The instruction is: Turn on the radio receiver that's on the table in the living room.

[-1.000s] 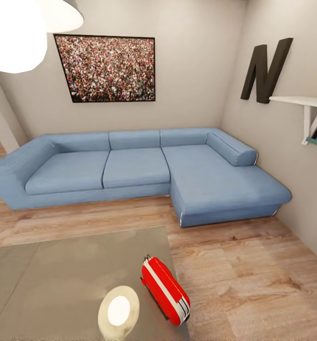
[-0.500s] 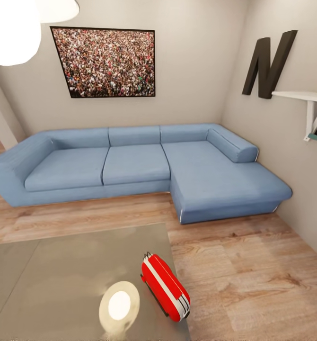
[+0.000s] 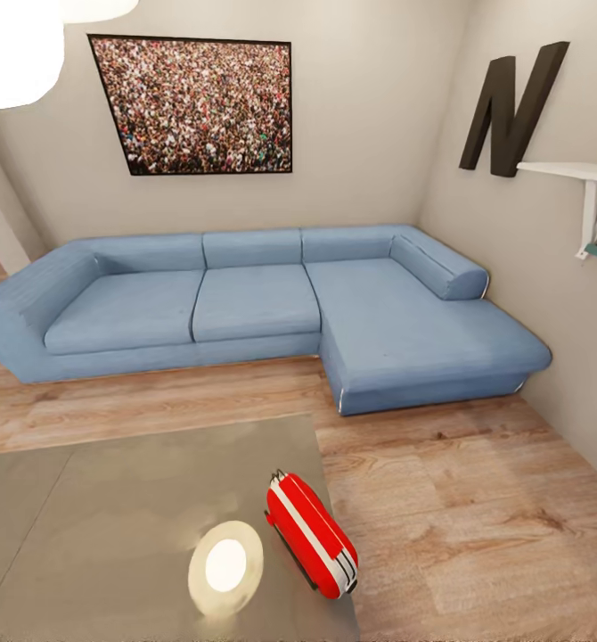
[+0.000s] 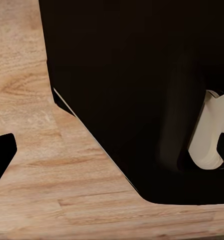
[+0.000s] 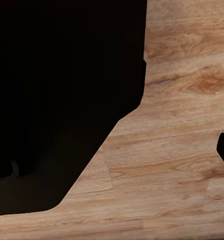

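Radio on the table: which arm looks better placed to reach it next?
Right, probably. In the head view the radio lies at the table's right edge, right of centre, so it is on the right arm's side. Neither arm is raised toward it yet.

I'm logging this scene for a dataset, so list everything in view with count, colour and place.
radio receiver: one, red with a white band, near the right edge of the table.
table: one, glossy grey-beige, low in the head view, with a round lamp reflection on its top.
sofa: one, blue, L-shaped, against the far wall.
crowd photo: one, multicoloured with a dark frame, on the wall above the sofa.
letter N: one, black, on the right wall.
shelf: one, white, on the right wall below the N.
lamp shade: white, hanging at upper left.
floor: light wood.
robot's dark body parts: black, above the wood floor in both wrist views; grippers' states cannot be judged.
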Controlling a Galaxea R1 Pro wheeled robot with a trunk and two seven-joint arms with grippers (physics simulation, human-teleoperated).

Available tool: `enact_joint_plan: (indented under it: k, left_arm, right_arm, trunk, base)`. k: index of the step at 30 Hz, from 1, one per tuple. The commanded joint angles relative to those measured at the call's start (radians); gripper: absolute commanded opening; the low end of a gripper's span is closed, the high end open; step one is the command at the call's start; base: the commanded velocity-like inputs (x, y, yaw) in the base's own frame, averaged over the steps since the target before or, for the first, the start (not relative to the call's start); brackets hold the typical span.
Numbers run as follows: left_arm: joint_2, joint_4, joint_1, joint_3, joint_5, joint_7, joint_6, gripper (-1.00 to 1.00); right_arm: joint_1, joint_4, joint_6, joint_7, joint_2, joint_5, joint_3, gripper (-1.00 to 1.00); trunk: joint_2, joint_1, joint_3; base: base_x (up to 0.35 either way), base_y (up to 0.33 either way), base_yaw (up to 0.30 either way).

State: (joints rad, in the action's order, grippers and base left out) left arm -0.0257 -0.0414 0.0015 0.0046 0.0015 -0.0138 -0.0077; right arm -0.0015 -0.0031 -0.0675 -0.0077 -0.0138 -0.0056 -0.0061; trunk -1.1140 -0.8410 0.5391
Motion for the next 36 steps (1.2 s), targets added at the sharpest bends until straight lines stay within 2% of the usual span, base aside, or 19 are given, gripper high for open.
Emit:
enact_joint_plan:
  k: [1, 27, 36]
  left_arm:
    - [0.0, 0.0, 0.0, 0.0, 0.0, 0.0, 0.0, 1.0]
    - [0.001, 0.0, 0.0, 0.0, 0.0, 0.0, 0.0, 1.0]
    - [0.001, 0.0, 0.0, 0.0, 0.0, 0.0, 0.0, 1.0]
  right_arm:
    - [0.0, 0.0, 0.0, 0.0, 0.0, 0.0, 0.0, 1.0]
    - [0.0, 0.0, 0.0, 0.0, 0.0, -0.001, 0.0, 1.0]
    - [0.0, 0.0, -0.001, 0.001, -0.002, -0.001, 0.0, 1.0]
  trunk:
    - [0.0, 0.0, 0.002]
    - [0.0, 0.0, 0.044]
    - [0.0, 0.0, 0.047]
  base:
    - [0.0, 0.0, 0.0]
    - [0.0, 0.0, 0.0]
    - [0.0, 0.0, 0.0]
